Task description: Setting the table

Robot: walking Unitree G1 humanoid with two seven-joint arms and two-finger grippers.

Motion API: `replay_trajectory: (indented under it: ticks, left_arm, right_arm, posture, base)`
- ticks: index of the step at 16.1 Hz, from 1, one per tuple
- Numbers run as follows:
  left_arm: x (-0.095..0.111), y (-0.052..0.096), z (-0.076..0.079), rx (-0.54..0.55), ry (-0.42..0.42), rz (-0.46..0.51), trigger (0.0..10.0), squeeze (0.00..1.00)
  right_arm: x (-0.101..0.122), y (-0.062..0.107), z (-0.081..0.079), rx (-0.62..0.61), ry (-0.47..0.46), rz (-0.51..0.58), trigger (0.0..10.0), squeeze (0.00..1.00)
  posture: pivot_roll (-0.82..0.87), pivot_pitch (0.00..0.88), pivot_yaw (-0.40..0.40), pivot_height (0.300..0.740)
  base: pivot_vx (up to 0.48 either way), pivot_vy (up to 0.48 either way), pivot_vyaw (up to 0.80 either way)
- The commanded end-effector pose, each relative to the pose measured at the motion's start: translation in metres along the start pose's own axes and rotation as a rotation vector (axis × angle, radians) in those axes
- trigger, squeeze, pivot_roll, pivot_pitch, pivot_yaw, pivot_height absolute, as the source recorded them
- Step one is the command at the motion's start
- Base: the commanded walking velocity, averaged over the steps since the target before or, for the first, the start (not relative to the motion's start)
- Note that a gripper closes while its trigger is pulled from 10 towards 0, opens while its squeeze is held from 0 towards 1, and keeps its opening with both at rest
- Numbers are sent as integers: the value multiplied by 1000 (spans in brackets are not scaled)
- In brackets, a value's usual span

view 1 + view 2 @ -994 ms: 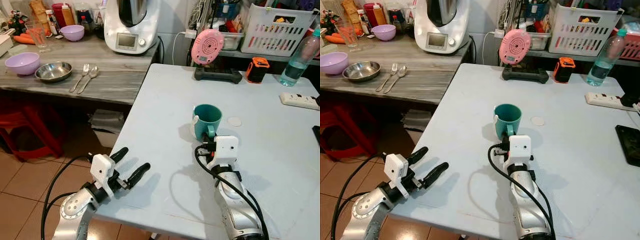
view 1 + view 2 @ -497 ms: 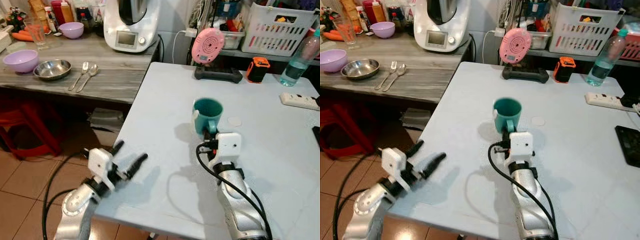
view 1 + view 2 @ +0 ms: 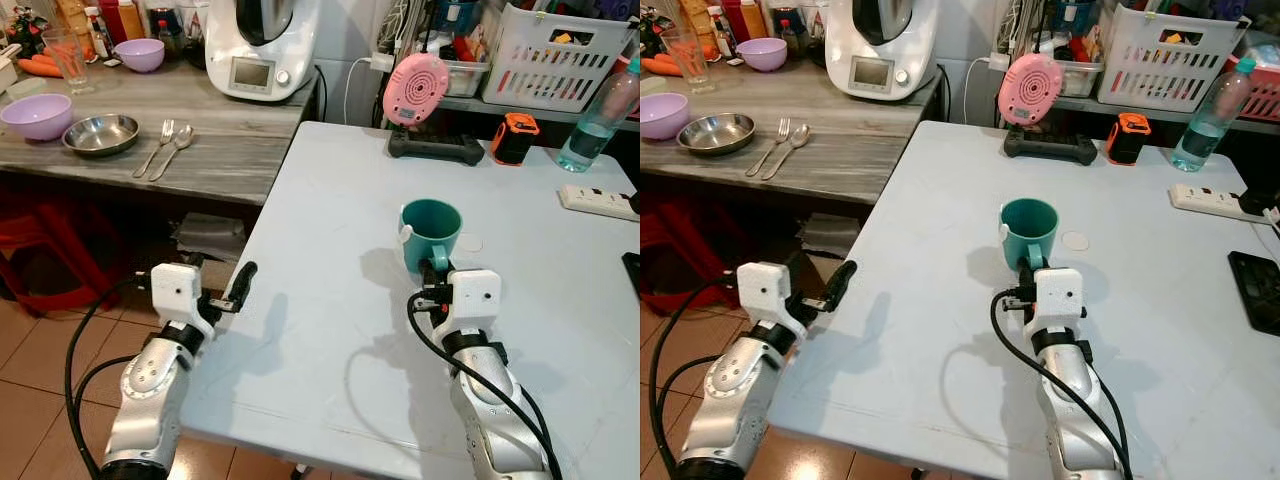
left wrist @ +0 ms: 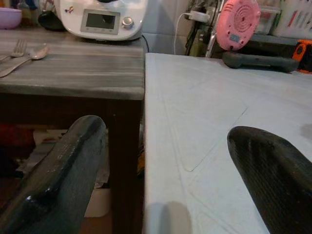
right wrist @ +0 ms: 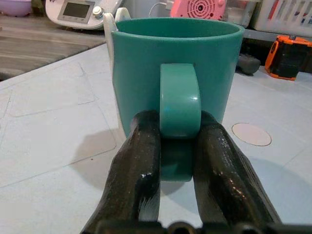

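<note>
— Between my right fingers [image 5: 141, 165], what have I got?

— The handle of the teal mug [image 5: 178, 73]. My right gripper [image 5: 179, 168] is pinched onto it from both sides, and the mug is held upright above the white table [image 3: 330, 230], straight ahead of my fingertips.

— And my other one?

— My left gripper [image 4: 165, 165] is spread wide and holds nothing. It hovers at the table's near left edge, one finger past the edge, the other over the top.

— Which step is this?

— I judge I'm lifting the mug. Next I would set the mug down at its spot and ease my fingers off the handle; a straight pull back should avoid tipping it.

— Any room?

— Plenty of bare tabletop around my right fingers. A small white disc [image 5: 251, 134] lies just beyond the mug to one side, and the pink fan [image 3: 415, 92] stands farther off. The fork and spoon [image 3: 167, 148] and steel bowl [image 3: 101, 134] wait on the wooden counter [image 3: 230, 150], well beyond my left fingers.
</note>
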State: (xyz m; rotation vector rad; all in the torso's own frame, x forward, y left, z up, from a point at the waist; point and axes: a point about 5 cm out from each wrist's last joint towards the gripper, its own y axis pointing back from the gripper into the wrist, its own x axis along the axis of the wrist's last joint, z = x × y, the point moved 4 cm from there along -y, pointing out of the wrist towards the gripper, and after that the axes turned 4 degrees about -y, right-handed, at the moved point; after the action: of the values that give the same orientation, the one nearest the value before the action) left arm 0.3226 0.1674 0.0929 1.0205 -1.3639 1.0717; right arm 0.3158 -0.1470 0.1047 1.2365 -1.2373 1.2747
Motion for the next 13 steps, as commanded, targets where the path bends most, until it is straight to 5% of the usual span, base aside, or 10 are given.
replay_trajectory:
  ticks: [1,13]
  left_arm:
    - [5,-3,0,13,-27,3,10000,0]
    - [0,-6,-4,65,-59,-41,10000,0]
  right_arm:
    - [11,-4,1,-8,-9,35,10000,0]
    - [9,-6,-2,-12,-29,27,10000,0]
  posture:
    - [24,0,-48,740]
    - [29,0,-37,740]
  base:
    - [0,0,0]
    - [-200,0,0]
